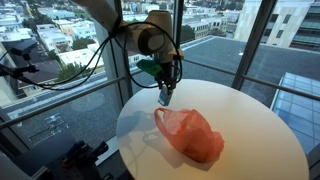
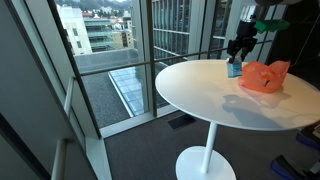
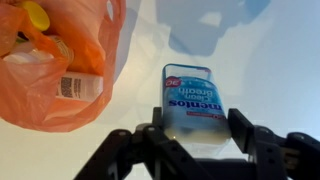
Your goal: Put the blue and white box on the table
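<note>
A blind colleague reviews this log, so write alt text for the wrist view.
The claw grips a blue and white box labelled Mentos between its two dark fingers, over a white table. At the upper left lies an orange plastic bag, with a barcode label and something yellow showing through it.

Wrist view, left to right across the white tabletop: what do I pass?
Translucent orange plastic bag → blue and white Mentos box, sitting between the fingers of the gripper.
</note>
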`<action>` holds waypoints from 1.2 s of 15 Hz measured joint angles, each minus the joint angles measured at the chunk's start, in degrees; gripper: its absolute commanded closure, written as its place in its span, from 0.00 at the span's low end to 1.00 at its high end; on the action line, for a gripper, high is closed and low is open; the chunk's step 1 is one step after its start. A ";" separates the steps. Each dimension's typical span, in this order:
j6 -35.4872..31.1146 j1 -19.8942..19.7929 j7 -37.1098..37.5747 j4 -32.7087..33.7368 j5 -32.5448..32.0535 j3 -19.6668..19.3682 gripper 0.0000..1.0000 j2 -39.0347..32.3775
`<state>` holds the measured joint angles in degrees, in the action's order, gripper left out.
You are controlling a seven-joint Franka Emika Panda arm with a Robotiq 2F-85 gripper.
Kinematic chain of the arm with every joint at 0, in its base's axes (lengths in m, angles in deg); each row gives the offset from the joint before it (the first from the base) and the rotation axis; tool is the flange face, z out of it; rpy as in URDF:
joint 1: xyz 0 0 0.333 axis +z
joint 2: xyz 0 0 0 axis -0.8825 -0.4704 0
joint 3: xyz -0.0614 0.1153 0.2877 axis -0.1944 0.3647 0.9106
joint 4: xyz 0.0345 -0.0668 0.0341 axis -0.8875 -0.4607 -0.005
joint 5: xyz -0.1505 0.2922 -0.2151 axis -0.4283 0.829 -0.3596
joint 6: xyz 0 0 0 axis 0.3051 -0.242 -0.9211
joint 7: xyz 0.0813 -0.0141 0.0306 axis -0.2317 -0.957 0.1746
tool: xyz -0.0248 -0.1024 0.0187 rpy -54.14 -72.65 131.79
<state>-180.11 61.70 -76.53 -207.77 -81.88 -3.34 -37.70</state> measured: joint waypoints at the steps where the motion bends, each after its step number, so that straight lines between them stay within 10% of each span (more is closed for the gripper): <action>1: -0.56 0.34 0.07 -0.11 -0.09 0.09 0.58 -0.60; 18: -18.50 2.84 2.80 -4.96 -1.08 -0.67 0.58 -8.78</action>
<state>-198.61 64.53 -73.72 -212.74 -82.95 -4.01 -46.48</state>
